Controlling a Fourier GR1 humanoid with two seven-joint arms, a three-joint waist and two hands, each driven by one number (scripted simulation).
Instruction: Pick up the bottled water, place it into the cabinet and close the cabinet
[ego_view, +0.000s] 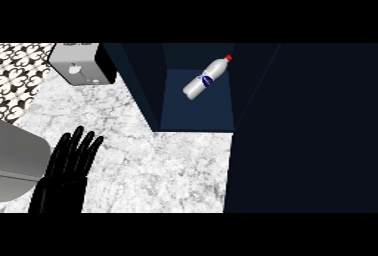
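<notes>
The water bottle (206, 78), clear with a red cap and a blue label, lies tilted inside the dark blue cabinet (199, 112), on its floor. The cabinet's door (303, 130) stands open and fills the right side of the view. My left hand (68, 167) shows at the lower left over the marble counter, fingers straight and pointing up, holding nothing. It is well apart from the cabinet and the bottle. My right hand does not show anywhere.
A grey toaster-like appliance (81, 64) stands at the back left beside the cabinet. A patterned tile floor (18, 75) lies at the far left. A grey rounded surface (18, 160) sits at the left edge by my hand. White marble counter (170, 170) spreads before the cabinet.
</notes>
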